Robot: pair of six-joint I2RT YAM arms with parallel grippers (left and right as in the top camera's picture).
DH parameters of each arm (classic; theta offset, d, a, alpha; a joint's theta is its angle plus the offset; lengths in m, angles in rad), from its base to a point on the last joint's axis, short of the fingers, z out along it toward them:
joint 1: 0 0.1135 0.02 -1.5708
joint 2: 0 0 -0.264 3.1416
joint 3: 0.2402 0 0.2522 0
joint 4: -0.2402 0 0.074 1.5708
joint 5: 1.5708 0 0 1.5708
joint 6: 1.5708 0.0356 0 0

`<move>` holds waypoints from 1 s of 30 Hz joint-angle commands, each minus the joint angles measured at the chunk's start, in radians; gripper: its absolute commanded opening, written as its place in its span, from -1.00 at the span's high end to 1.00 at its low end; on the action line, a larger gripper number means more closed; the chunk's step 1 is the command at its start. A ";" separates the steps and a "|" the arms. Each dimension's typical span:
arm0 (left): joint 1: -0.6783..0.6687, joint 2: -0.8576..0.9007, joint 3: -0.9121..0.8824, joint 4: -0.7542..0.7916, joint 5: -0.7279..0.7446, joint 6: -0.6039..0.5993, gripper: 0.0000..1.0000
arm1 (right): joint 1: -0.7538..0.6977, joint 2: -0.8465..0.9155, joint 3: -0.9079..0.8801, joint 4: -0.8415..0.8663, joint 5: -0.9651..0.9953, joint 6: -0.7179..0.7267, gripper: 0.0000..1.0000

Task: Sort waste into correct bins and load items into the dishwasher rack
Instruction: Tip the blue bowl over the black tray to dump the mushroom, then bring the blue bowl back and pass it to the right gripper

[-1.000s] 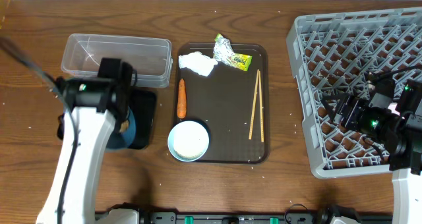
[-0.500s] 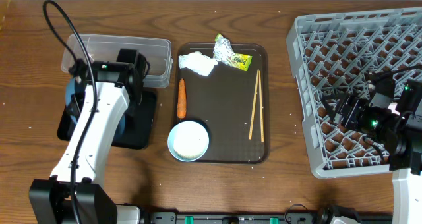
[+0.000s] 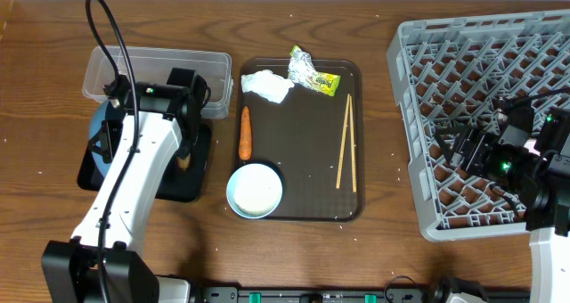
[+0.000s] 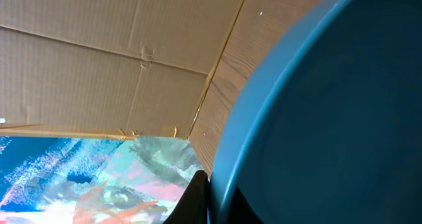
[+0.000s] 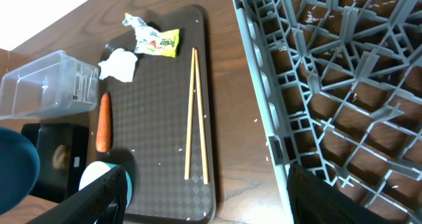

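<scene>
Rack (image 3: 481,116) sits at the table's right edge. The right gripper (image 5: 217,204) hovers over its near-left part, jaws apart, nothing between them. Brown serving tray (image 3: 307,174) is mid-table. It carries the white bowl (image 3: 255,190) at its near-left corner, chopsticks (image 3: 346,143) on the right, carrot (image 3: 246,132) on the left, and napkin (image 3: 267,85) and wrapper (image 3: 312,71) at the far edge. Clear tub (image 3: 156,71) is far-left, with the black tray (image 3: 198,174) just in front of it. Left gripper (image 4: 208,197) is clamped on the rim of the dark blue dish (image 3: 98,141), which is tilted over the black tray's left end. Brown food lump (image 3: 184,163) lies in the black tray.
</scene>
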 commanded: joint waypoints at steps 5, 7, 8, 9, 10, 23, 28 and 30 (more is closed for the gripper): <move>-0.013 -0.013 0.013 -0.050 -0.041 0.006 0.88 | 0.012 0.001 0.005 -0.007 -0.014 -0.019 -0.42; -0.046 -0.026 0.035 -0.052 -0.008 0.007 0.88 | 0.014 0.001 0.005 -0.006 -0.061 -0.076 -0.42; -0.068 -0.033 0.053 -0.053 0.025 0.015 0.88 | 0.016 0.001 0.005 -0.006 -0.095 -0.106 -0.42; -0.090 -0.039 0.075 -0.052 0.064 0.021 0.88 | 0.016 0.001 0.005 -0.006 -0.135 -0.132 -0.42; -0.113 -0.043 0.101 -0.045 0.103 0.021 0.88 | 0.016 0.001 0.005 -0.005 -0.164 -0.145 -0.42; -0.299 -0.153 0.248 0.252 1.126 0.148 0.88 | 0.069 0.001 0.005 0.088 -0.458 -0.122 -0.34; -0.413 -0.158 0.248 0.286 1.193 0.150 0.88 | 0.188 0.001 0.005 0.140 -0.432 -0.121 -0.35; -0.452 -0.158 0.248 0.297 1.193 0.149 0.88 | 0.241 0.001 0.005 0.154 -0.370 -0.121 -0.35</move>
